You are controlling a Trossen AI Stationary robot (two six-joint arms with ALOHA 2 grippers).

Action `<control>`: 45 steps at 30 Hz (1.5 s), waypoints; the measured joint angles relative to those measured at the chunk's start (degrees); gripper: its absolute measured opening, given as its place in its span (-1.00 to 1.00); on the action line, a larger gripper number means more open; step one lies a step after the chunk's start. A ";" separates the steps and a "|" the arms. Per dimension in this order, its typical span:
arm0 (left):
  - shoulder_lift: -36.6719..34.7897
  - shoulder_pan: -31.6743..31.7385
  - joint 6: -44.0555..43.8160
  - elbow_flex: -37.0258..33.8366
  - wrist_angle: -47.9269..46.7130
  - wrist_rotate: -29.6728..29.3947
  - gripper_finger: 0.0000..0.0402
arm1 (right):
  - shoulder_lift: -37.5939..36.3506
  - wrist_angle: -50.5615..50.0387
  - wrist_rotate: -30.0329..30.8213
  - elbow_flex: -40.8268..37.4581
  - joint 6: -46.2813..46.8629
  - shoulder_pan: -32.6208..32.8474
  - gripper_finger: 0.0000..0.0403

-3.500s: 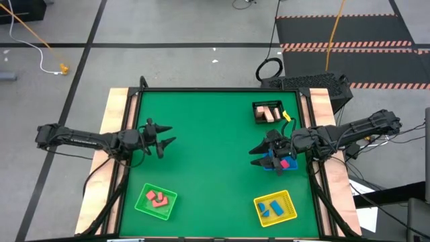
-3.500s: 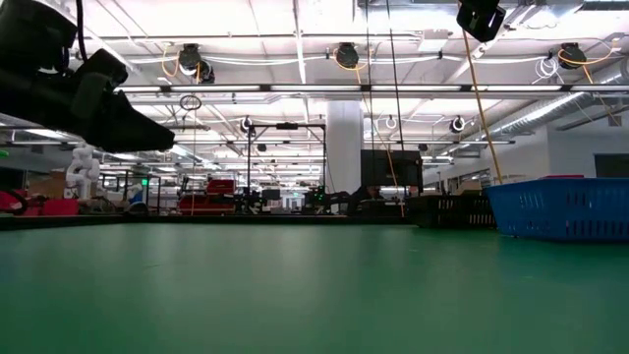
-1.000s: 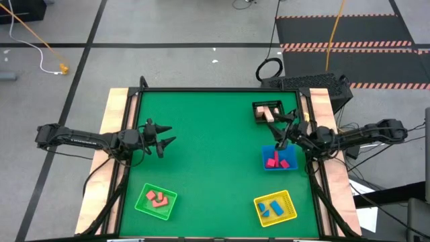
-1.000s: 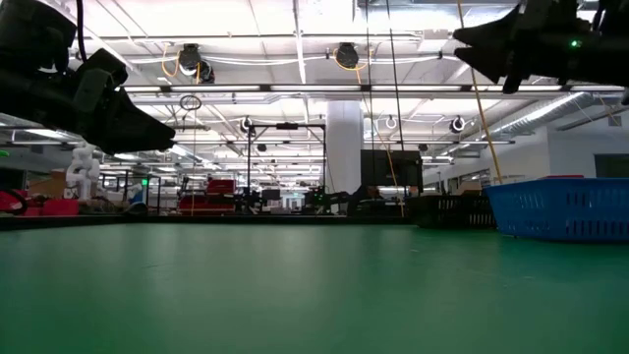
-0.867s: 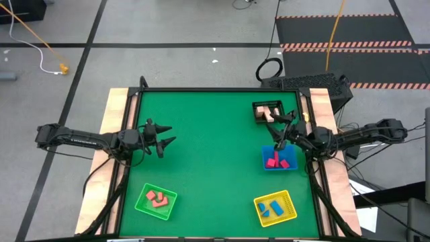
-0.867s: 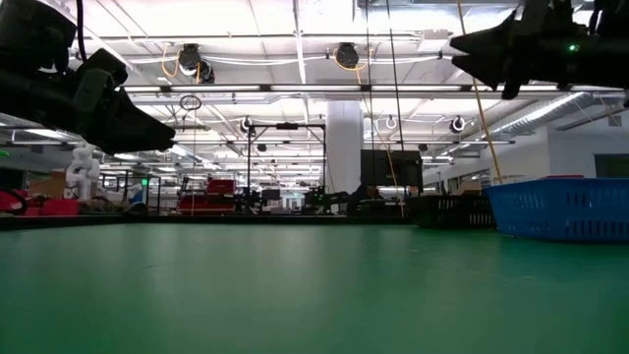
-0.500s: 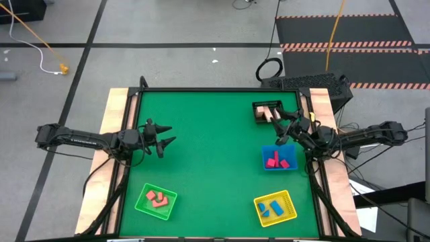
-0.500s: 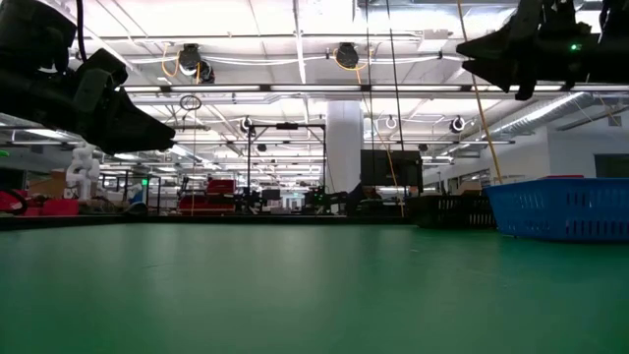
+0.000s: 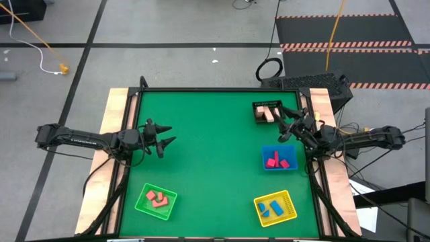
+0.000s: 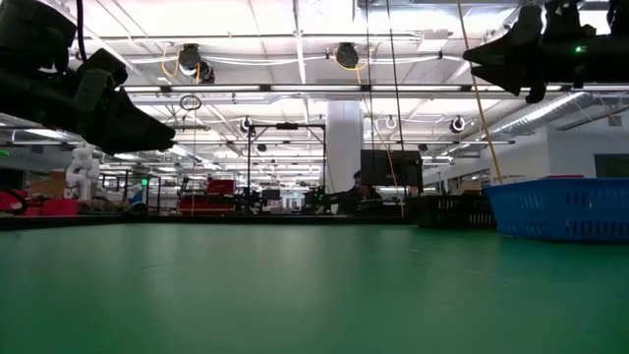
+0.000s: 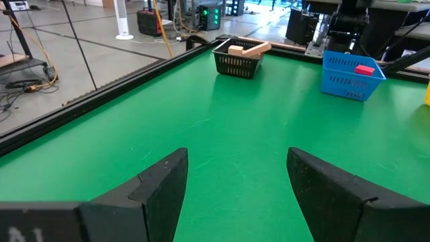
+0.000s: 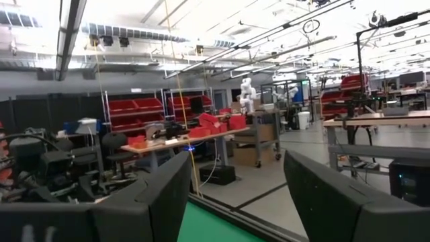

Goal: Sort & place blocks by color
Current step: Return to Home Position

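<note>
- Your right gripper (image 9: 286, 125) has pulled back from over the blue tray (image 9: 264, 156), where it hung 3.5 s ago. It is now raised near the right edge of the table (image 9: 215, 161), between that tray and the black mesh basket (image 9: 256, 106).
- Its fingers are spread wide and hold nothing, and its wrist view looks past the table edge into the room.
- Your left gripper (image 9: 168, 135) has not shifted. It hangs over the left side of the table, well apart from every tray, with its fingers parted and empty.
- You have red and pink blocks (image 9: 272, 161) lying inside the blue tray.
- Reddish-orange blocks (image 9: 158, 198) lie in the green tray (image 9: 143, 199), at the lower left of the high view.
- Blue blocks (image 9: 272, 208) lie in the yellow tray (image 9: 291, 202), at the lower right, just below the blue tray.
- Tan blocks (image 9: 270, 115) rest in the black mesh basket at the upper right of the table.
</note>
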 joint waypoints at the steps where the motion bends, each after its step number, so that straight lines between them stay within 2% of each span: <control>1: 0.00 0.00 0.00 0.00 0.00 0.01 0.26 | -0.22 -0.57 0.00 0.00 -0.01 0.00 0.15; 9: 0.00 0.00 0.00 0.00 0.00 0.00 0.26 | -1.11 -2.00 -0.04 0.00 -2.82 0.00 0.15; 45: 0.00 0.00 0.00 0.00 0.02 0.02 0.26 | -1.02 -2.00 -0.11 0.00 -2.99 0.00 0.15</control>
